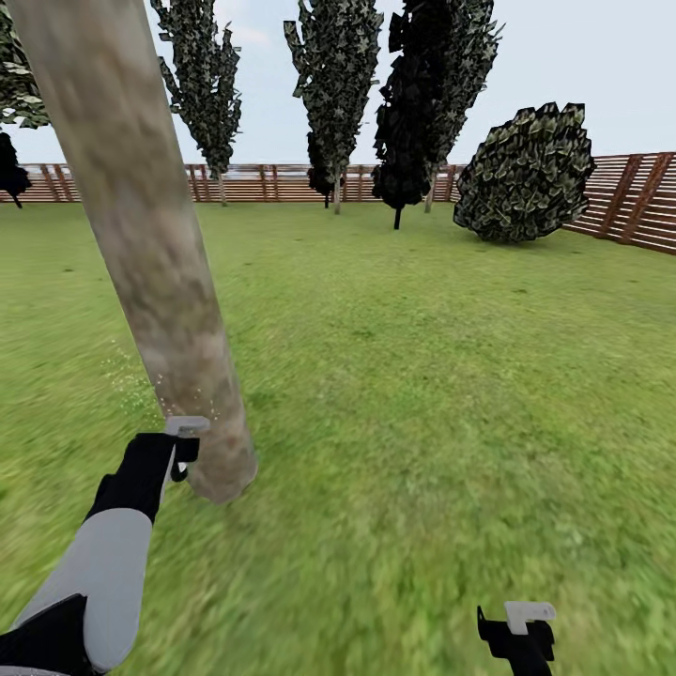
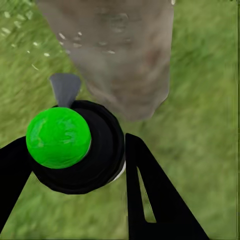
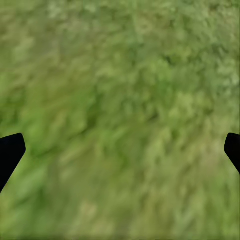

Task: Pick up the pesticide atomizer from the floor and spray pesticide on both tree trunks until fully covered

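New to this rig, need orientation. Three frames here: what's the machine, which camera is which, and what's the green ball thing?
It is a simulated two-armed wheeled robot in a fenced garden. The big picture is from its head camera: the left gripper sits by the base of a pale leaning tree trunk, the right gripper low over the lawn. The other two are wrist cameras. The left wrist one shows the fingers closed on the pesticide atomizer, a black body with a green cap, aimed at the trunk; white specks dot the bark. The right wrist one shows open fingertips over grass.
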Motion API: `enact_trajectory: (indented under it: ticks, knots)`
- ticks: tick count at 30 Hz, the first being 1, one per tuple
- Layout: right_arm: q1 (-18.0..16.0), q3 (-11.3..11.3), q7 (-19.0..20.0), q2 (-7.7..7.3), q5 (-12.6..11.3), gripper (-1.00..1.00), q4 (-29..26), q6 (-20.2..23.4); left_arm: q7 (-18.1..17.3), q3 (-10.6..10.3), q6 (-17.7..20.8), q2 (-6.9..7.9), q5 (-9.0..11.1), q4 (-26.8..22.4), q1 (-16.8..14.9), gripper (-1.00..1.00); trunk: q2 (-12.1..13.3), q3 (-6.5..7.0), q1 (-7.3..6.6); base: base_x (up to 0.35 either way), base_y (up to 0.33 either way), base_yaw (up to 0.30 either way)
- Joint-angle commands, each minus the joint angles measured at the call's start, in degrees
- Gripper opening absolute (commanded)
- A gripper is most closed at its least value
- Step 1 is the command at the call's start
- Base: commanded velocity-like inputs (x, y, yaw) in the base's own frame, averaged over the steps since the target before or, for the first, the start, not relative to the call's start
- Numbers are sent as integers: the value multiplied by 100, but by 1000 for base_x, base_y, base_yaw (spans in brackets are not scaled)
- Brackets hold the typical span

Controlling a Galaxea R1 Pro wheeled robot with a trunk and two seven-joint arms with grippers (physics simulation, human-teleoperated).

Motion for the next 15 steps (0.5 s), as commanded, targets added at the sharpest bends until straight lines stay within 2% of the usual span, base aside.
enact_trajectory:
  ticks: [1, 2, 4, 7, 8, 11, 13, 15]
  knots:
    - [-3, -29, -25, 1, 60, 100, 6, -13, -53, 11, 16, -19, -71, -9, -18, -100, -2, -5, -1, 0, 0, 0]
    - [-3, -29, -25, 1, 60, 100, 6, -13, -53, 6, 18, -50, -71, -10, -31, -100, -2, -5, -1, 0, 0, 0]
    - [-3, -29, -25, -1, 60, 100, 6, -13, -47, -6, 38, -240, -71, -11, -167, -100, -2, -5, -1, 0, 0, 0]
    - [-3, -29, -25, -1, 59, 100, 6, -13, -50, 3, 311, -256, -70, -15, -298, -100, -2, -5, -1, 0, 0, 0]
    - [-6, -29, -24, 0, 58, 100, 6, -13, -57, 19, 379, -174, -70, -35, -313, -100, -2, -5, -1, 0, 0, 0]
    - [-3, -29, -25, -2, 57, 100, 6, -13, -156, 37, 426, 236, -67, -71, -281, -100, -2, -5, -1, 0, 0, 9]
    - [-3, -29, -25, 0, 57, 100, 4, -13, -571, 38, 433, 456, -75, -80, -257, -100, -2, -5, -1, 0, 0, 174]
    - [-5, -29, -25, -1, 58, 100, 5, -13, -741, 9, 428, 481, -84, -81, -249, -100, -2, -5, -1, 0, 0, 254]
